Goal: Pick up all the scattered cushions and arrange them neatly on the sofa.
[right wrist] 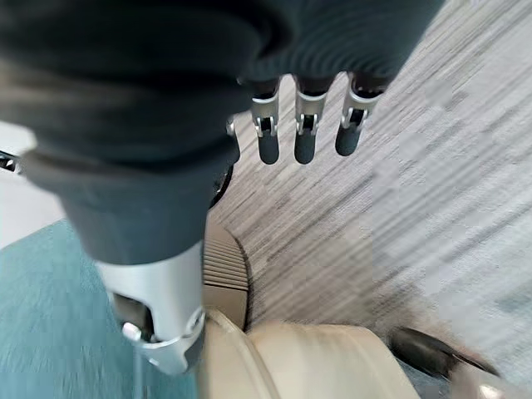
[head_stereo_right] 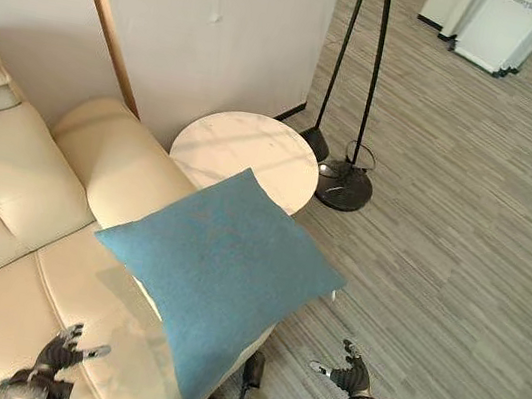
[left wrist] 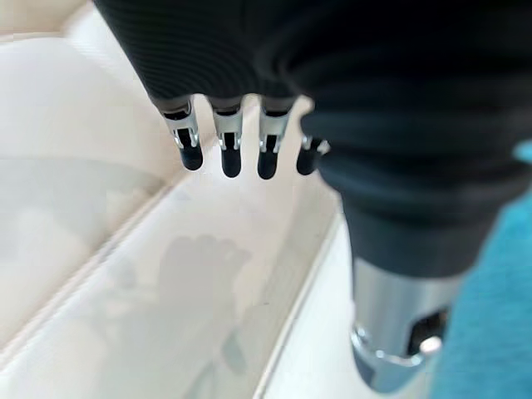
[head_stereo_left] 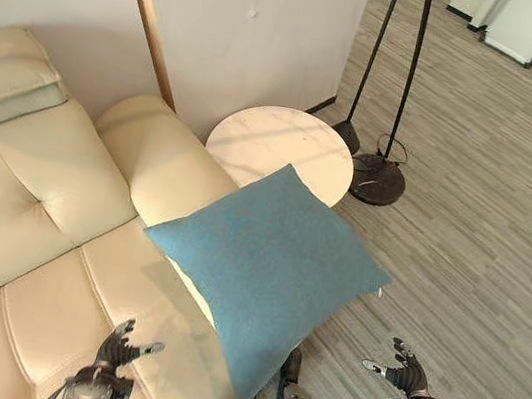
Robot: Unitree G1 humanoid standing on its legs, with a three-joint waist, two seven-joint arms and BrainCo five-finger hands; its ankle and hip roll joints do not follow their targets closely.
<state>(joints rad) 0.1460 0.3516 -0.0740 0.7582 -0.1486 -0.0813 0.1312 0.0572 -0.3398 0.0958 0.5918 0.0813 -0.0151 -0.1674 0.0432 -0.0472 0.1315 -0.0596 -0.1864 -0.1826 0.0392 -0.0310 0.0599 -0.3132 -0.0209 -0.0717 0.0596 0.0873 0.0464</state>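
The blue cushion (head_stereo_left: 270, 271) lies on the sofa (head_stereo_left: 41, 215) armrest edge — between both hands (touching neither); left hand (head_stereo_left: 117, 346) and right hand (head_stereo_left: 401, 371) hang with fingers relaxed, empty.

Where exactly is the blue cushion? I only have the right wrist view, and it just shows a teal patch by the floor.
Observer: The blue cushion lies across the front edge of the sofa, by the armrest, with one corner out over the floor.
Operator: Is the left hand holding it?
Observer: No. The left hand is open over the seat, apart from the cushion.
Operator: Anything close behind it?
Observer: A round white side table stands at its far corner.
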